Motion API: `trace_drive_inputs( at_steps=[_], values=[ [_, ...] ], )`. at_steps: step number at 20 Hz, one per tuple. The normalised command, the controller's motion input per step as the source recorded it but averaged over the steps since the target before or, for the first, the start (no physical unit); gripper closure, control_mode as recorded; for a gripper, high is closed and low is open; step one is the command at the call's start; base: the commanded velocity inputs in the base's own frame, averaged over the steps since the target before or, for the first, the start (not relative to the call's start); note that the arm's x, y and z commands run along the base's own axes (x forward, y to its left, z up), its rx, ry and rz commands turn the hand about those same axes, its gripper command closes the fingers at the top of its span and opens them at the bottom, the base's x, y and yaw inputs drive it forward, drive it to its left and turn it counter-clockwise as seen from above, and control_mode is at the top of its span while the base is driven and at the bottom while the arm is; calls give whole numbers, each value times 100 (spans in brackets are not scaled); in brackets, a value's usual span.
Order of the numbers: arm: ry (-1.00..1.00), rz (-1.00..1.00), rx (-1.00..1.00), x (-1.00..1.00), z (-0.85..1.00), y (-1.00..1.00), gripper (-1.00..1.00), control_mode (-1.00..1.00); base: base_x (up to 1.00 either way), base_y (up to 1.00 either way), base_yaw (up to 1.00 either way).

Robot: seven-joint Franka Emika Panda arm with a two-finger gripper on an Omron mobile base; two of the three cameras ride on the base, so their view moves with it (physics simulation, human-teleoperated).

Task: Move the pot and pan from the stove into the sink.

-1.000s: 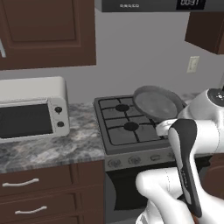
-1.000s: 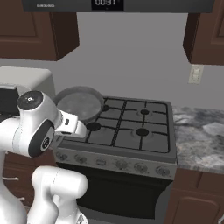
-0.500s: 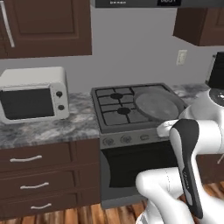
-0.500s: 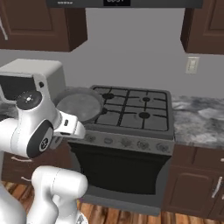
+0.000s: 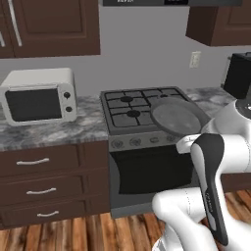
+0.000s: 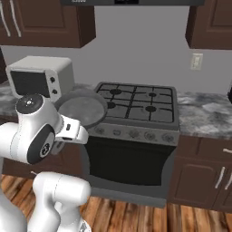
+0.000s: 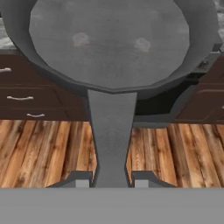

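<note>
Moved: base is backing away from the stove (image 5: 142, 117).
Fingers (image 7: 111, 178): pinching the pan (image 7: 109, 43) handle.
Next: carrying it to the sink.

No readable text, label or number anywhere.

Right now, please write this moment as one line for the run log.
tool: shut on pan handle | pan: held in the air, off stove | burners: bare, pot unseen | sink: unseen | step: carry pan to sink
</note>
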Motion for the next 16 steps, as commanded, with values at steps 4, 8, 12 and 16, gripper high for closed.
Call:
trace_drive_inputs(
  at_steps=[4,8,12,16],
  values=[
    [0,0,0,0,0,0,100,100,-3,-15,-12],
    [0,0,0,0,0,0,100,100,-6,-36,-31],
    [0,0,0,0,0,0,100,100,-2,-30,-34],
    [0,0,0,0,0,0,100,100,-1,-28,-35]
  ],
)
